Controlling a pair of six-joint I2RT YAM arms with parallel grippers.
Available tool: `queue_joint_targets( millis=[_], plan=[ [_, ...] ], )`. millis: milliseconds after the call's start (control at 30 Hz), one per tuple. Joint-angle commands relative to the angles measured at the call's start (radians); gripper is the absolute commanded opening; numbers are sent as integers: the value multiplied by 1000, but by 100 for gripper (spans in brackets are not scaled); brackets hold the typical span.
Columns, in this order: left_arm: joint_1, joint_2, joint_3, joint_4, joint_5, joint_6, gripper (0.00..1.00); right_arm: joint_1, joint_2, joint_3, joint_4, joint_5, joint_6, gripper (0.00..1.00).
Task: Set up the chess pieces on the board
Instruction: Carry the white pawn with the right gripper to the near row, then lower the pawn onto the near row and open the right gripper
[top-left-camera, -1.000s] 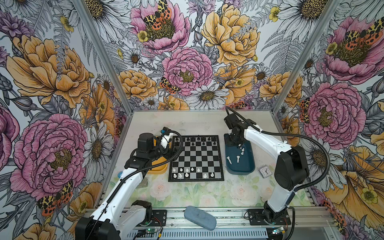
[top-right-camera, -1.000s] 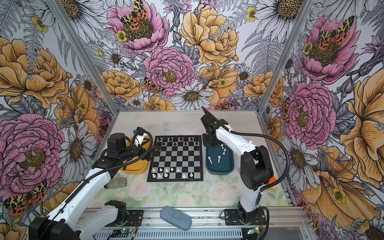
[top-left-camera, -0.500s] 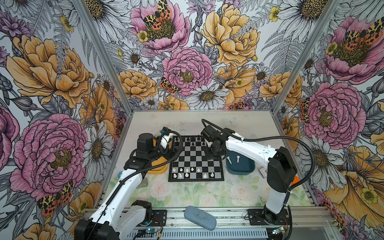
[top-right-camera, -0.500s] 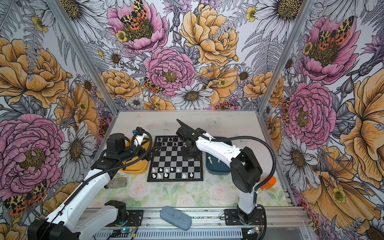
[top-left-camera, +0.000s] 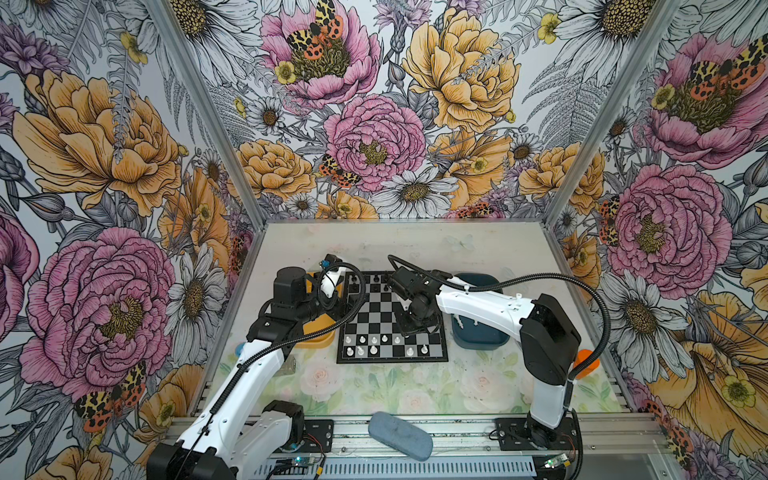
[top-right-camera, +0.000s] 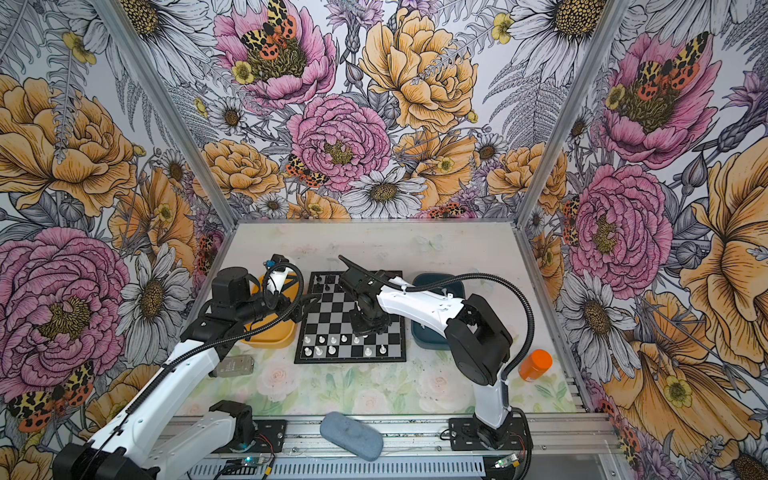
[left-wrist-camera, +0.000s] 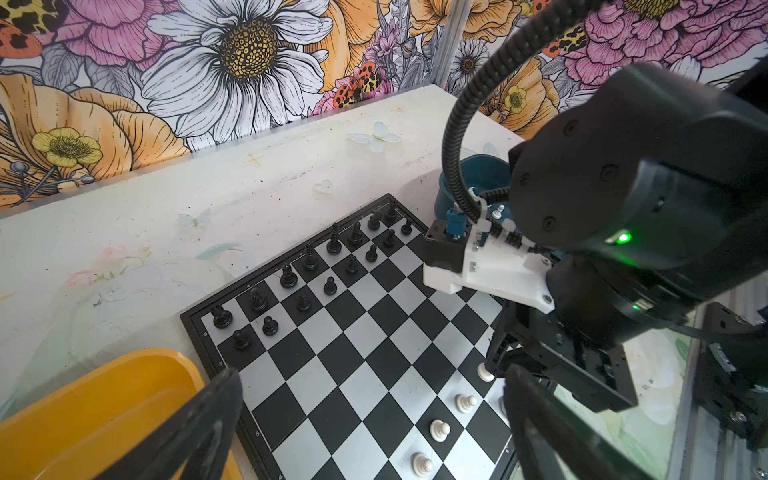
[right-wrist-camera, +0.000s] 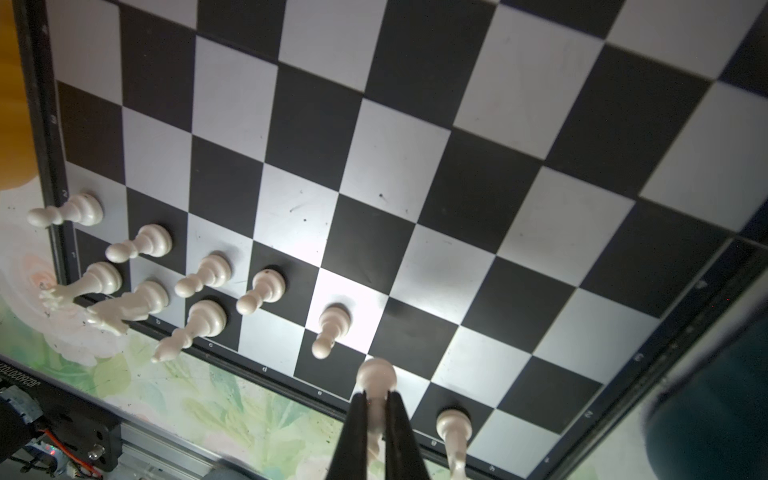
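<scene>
Tray (left-wrist-camera: 482, 166), blue, holding white chess pieces (left-wrist-camera: 500, 211)

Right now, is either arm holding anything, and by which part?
The right end effector pinches a white chess piece by its slender stem, round end poking out. The left end effector holds nothing.

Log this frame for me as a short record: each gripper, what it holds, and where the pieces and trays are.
left gripper: open, empty, by the left edge of the board and the yellow tray
right gripper: shut on a white piece, low over the board's near rows
white pieces: upright in the two near rows, with gaps
black pieces: fill the two far rows
blue tray: right of the board, partly hidden by the right arm
</scene>
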Motion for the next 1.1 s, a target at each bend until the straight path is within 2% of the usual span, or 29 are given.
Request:
queue_joint_targets(
  millis=[0,1067],
  plan=[
    [-9,-15,9,26,10,6,99,4,22,-23,18,5,21,0],
    [-8,-17,7,26,3,10,99,4,56,-22,18,44,28,0]
  ],
)
